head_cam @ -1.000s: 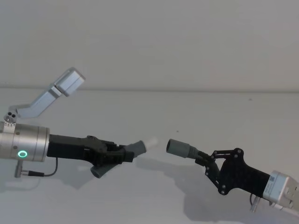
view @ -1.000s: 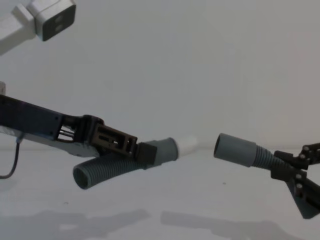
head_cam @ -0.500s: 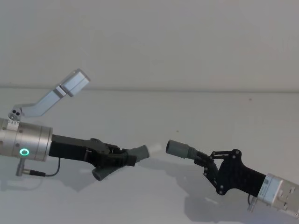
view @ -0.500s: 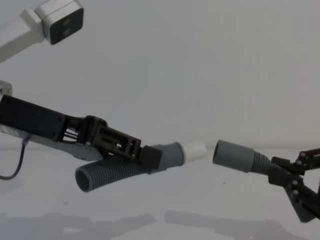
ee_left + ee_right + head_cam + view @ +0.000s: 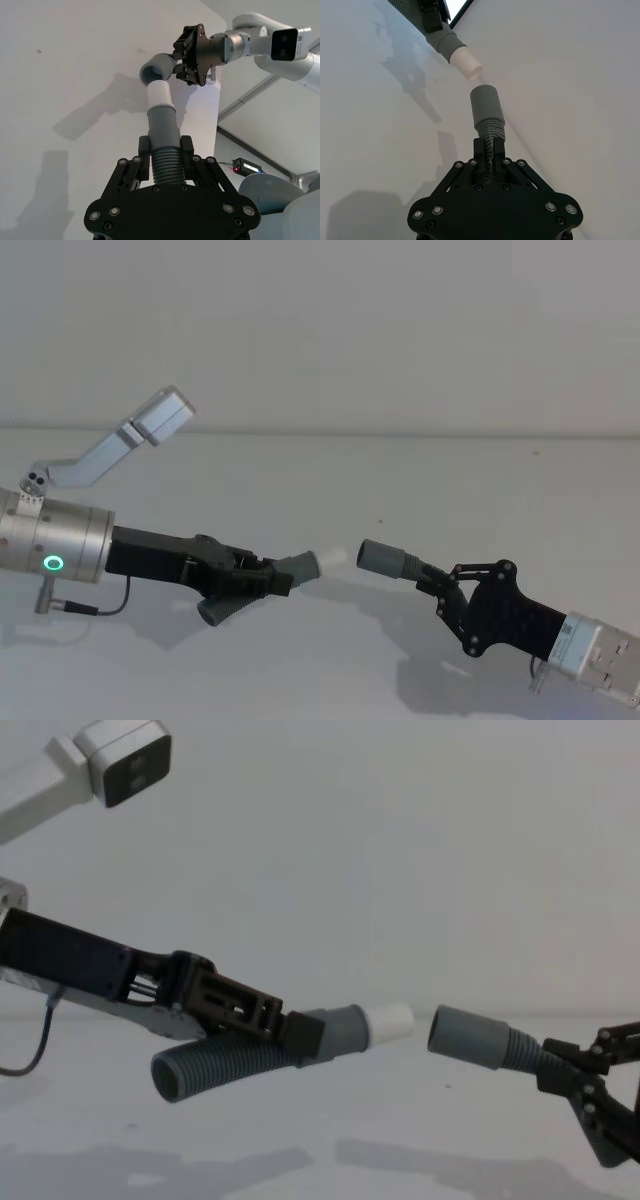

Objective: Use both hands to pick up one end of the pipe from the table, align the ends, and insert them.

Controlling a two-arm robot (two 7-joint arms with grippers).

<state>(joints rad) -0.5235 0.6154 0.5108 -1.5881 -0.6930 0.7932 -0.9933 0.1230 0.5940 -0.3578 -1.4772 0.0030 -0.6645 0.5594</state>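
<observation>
head view: left gripper [image 5: 270, 580], black two-finger plastic, lower left of centre, clamped on the dark-grey corrugated spigot hose [image 5: 222, 606] just behind its smooth grey cuff. The short white spigot [image 5: 330, 556] points toward frame centre. right gripper [image 5: 437, 580], same black type, lower right, clamped on the dark-grey corrugated socket hose [image 5: 410, 565]. Its plain grey socket cuff [image 5: 378, 557] faces the spigot. The two ends are near each other, not touching, and both are up off the plain white table [image 5: 450, 490]. Silver wrist cylinder with green ring light [image 5: 50, 552] at the left edge.

left wrist view: fingers [image 5: 144, 150] pinch the ribbed section at lower centre. Spigot runs up to the socket mouth at upper centre and overlaps its rim here, so I cannot tell the gap from this angle.

right wrist view: jaws closed on the ribs at centre, socket cuff above them. Spigot sits further up, apart and off-axis toward the upper left.

chest view: spigot at centre and socket just right of it, with a narrow gap between. Free ribbed end [image 5: 175, 1077] droops at lower left.
</observation>
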